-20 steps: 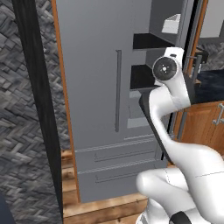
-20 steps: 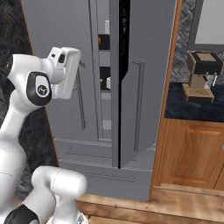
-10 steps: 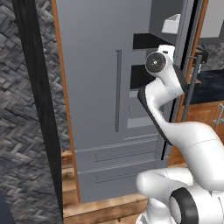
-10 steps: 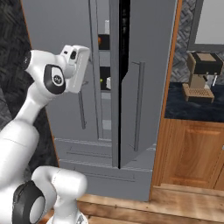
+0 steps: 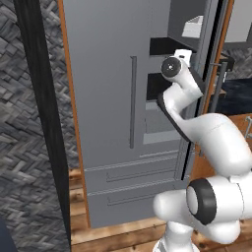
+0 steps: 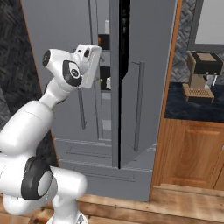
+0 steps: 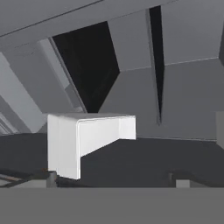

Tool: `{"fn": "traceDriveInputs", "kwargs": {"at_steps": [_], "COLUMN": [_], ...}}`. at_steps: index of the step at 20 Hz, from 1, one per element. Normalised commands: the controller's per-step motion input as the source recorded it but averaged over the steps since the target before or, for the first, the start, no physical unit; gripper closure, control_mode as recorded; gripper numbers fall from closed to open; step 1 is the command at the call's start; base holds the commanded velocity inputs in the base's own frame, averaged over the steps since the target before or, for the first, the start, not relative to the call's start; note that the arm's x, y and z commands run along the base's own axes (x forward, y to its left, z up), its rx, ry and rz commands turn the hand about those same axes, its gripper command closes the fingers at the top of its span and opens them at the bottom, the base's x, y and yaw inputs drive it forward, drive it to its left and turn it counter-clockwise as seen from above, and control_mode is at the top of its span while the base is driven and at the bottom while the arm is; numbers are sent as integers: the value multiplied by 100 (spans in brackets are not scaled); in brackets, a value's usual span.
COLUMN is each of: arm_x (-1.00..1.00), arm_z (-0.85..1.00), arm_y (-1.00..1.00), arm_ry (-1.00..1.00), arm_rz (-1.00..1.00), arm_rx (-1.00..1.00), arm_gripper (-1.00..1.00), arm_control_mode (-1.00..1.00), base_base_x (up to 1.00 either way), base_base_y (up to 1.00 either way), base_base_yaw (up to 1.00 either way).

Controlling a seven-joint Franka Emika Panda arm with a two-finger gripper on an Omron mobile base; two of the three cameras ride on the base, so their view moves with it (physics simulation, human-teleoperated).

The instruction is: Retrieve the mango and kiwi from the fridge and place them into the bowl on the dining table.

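Fridge is tall matte grey with a thin vertical bar handle on the left door and grey drawers below. The right door stands ajar, with a dark gap between the doors. The white arm is raised in front of the gap, and the gripper sits at mid-fridge height, just beside the opening. In the hand view the finger tips stand at the far left and right of the bottom edge, so the jaws are wide apart and hold nothing. A white door shelf sits close ahead between the tips, with the dark fridge interior behind it. In the right base view small items show on the shelves inside, too small to name. To the right of the fridge are a wooden cabinet and a dark counter with a coffee machine.
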Motion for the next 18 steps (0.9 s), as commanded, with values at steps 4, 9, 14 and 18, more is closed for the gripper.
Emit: {"fn": "traceDriveInputs", "kwargs": {"at_steps": [4, 9, 14, 18], "arm_x": [31, 18, -27, -90], "arm_z": [0, 0, 0, 4], "arm_y": [-40, -25, -26, -66], "arm_ry": [0, 0, -1, -7], "arm_rz": [-11, -15, -18, -23], "arm_rx": [-3, -6, -5, 0], "arm_gripper": [-100, -100, -100, -100], "arm_control_mode": [-100, -100, -100, -100], "base_base_x": [0, 0, 0, 0], "base_base_y": [0, 0, 0, 0], "base_base_yaw": [0, 0, 0, 0]}}
